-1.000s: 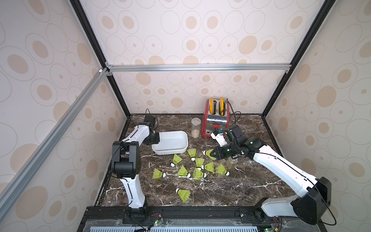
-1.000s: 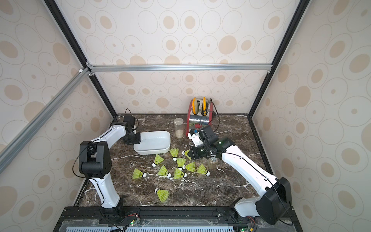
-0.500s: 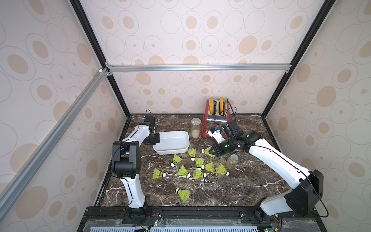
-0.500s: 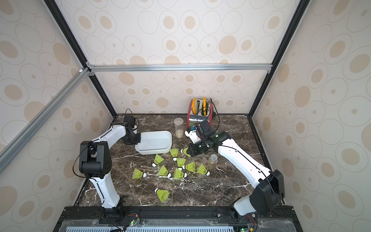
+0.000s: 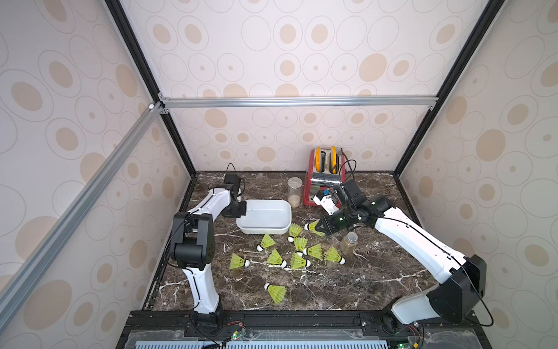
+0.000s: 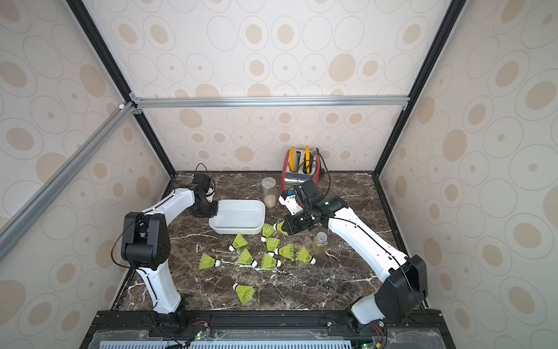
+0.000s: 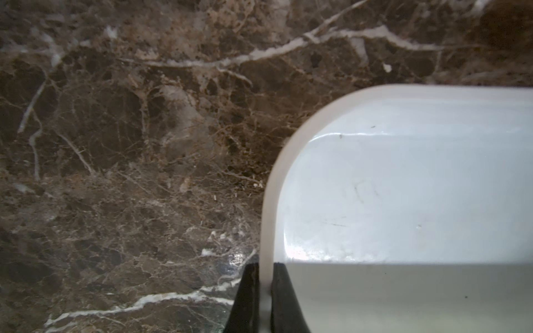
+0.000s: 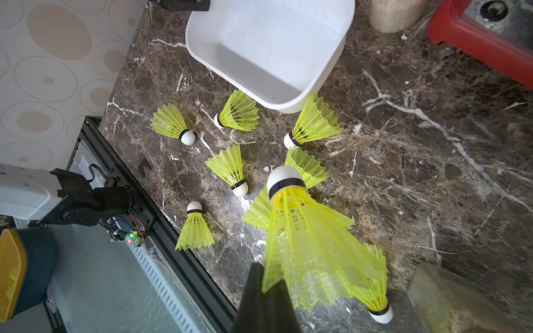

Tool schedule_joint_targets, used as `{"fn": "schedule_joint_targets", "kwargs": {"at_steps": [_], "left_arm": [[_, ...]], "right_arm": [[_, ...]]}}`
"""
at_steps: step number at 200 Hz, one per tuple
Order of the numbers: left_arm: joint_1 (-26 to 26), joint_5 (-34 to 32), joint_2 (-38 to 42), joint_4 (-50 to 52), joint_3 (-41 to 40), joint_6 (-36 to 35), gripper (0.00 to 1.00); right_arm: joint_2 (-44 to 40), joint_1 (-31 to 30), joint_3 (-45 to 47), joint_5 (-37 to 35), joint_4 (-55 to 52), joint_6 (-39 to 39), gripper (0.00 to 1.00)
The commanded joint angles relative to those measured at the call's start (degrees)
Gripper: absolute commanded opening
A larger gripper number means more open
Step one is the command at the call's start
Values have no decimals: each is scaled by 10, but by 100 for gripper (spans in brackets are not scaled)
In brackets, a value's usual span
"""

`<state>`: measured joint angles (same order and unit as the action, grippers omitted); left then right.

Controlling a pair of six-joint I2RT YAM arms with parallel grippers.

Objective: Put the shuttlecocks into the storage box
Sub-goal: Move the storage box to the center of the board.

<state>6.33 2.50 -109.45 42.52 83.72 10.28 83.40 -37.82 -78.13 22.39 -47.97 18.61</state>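
The white storage box (image 5: 265,201) (image 6: 241,201) stands at the back left of the marble table, with nothing inside. My left gripper (image 5: 243,208) (image 6: 215,210) (image 7: 265,268) is shut on its left rim (image 7: 266,216), one finger inside and one outside. To the box's right, my right gripper (image 5: 321,226) (image 6: 287,227) (image 8: 268,276) is shut on the skirt of one neon yellow shuttlecock (image 5: 314,226) (image 8: 302,230), its white tip pointing toward the box (image 8: 331,66). Several more shuttlecocks (image 5: 300,243) (image 6: 246,256) (image 8: 230,167) lie scattered in front of the box.
A red toaster (image 5: 324,178) (image 6: 299,172) stands at the back, with a clear jar (image 5: 294,196) (image 6: 268,196) between it and the box. A small jar (image 5: 348,243) (image 6: 320,243) stands under my right forearm. One shuttlecock (image 5: 276,291) lies alone near the front edge.
The left jaws have closed on the box rim. My right forearm has swung back, uncovering the small jar, with the shuttlecock still in its grip.
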Motion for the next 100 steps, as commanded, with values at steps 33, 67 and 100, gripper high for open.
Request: {"fn": "schedule_joint_targets", "kwargs": {"at_steps": [33, 67, 100], "left_arm": [[29, 32, 26, 7, -19, 66, 0], [38, 49, 29, -11, -37, 105, 0], [43, 69, 30, -28, -47, 128, 0]], "right_arm": [[12, 15, -11, 2, 16, 11, 0], [12, 19, -12, 5, 21, 14, 0], [13, 21, -11, 9, 26, 17, 0]]}}
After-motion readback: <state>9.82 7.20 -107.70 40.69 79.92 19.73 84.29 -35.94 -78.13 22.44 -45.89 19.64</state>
